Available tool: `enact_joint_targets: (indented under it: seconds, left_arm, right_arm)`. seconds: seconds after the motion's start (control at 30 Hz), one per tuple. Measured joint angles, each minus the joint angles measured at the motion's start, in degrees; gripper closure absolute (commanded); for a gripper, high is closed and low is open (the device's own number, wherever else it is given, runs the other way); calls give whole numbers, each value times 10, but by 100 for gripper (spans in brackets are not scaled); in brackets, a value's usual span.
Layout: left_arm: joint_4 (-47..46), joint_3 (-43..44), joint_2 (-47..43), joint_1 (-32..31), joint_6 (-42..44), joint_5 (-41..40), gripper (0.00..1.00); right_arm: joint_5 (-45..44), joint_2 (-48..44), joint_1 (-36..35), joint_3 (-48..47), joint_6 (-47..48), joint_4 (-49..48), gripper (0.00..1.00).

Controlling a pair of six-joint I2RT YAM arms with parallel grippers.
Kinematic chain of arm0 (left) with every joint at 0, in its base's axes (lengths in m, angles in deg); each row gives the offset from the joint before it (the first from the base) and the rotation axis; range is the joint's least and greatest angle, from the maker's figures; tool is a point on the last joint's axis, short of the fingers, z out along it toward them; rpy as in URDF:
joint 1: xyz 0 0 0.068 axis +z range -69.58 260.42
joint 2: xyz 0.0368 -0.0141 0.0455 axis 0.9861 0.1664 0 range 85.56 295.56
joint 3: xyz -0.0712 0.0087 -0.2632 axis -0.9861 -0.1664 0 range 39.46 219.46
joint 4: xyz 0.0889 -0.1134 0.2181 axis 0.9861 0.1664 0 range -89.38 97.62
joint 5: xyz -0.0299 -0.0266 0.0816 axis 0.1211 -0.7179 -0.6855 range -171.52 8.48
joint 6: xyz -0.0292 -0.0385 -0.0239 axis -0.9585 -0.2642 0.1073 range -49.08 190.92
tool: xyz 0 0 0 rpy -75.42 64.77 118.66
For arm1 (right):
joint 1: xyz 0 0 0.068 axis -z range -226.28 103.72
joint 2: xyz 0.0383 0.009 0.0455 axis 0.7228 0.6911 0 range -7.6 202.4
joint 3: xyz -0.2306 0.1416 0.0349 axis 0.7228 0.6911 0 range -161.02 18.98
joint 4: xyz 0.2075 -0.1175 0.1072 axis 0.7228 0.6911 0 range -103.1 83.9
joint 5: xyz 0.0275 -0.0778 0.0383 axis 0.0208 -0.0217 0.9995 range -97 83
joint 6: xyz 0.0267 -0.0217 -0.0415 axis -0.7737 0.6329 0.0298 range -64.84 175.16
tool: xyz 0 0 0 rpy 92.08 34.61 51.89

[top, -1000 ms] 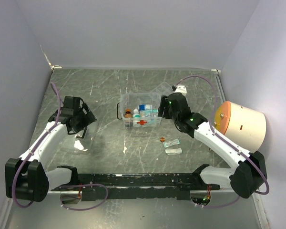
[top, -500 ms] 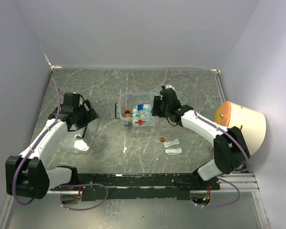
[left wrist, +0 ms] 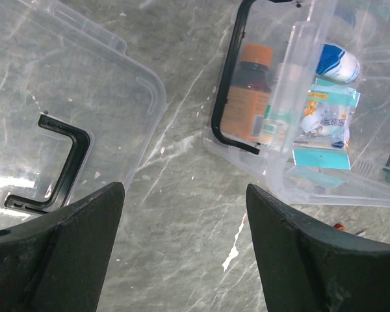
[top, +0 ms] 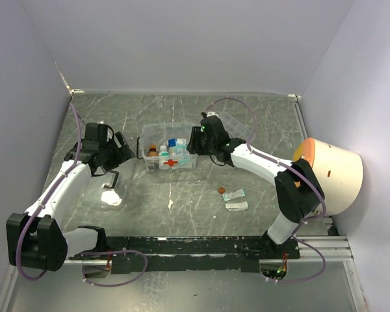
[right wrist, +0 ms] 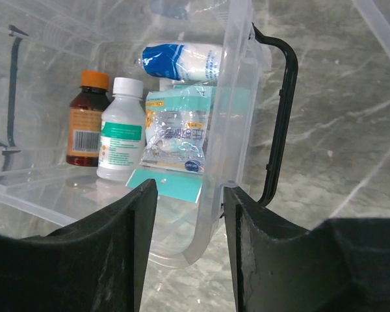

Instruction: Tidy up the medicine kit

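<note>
Clear plastic rectangular medicine kit [top: 171, 164], red cross on its front wall and black handles at both ends: stands open-topped on the grey marbled table [top: 182, 214], a little left of centre, between the two arms.

Contents, seen from the right wrist: brown bottle with orange cap [right wrist: 86, 120], white bottle with green label [right wrist: 121, 130], blue-and-white wrapped roll [right wrist: 182, 62], clear printed sachet [right wrist: 175, 136].

Right gripper [top: 194, 144] [right wrist: 190, 188]: at the kit's right end, fingers apart and astride the end wall. One finger [right wrist: 84, 260] is inside the box. The other is outside, by the black side handle [right wrist: 283, 110]. Clear space shows between the inner finger and the wall, so there is no clamp.

Left gripper [top: 121, 154] [left wrist: 184, 195]: fingers wide apart and holding nothing, above bare table. The kit [left wrist: 283, 185] is just beyond one fingertip.

Flat clear lid with a black handle [top: 110, 188] [left wrist: 65, 117]: lies on the table left of the kit, apart from it.
</note>
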Motion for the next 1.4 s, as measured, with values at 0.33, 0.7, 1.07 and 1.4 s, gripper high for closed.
enact_joint_targets:
  seconds: [0.33,0.7,1.07,1.4]
  left_arm:
    - [24,35,-16,0,25,-46,14]
    - [23,62,-57,0,74,-53,14]
    - [0,40,-90,-3,100,-47,14]
    - [-10,24,-97,-15,104,-47,14]
  right_arm:
    - [-48,-37,-4,-22,-7,17,40]
    - [-149,-102,97,-18,27,45,57]
    - [-164,98,165,-85,112,107,69]
    - [-159,150,170,-139,151,138,53]
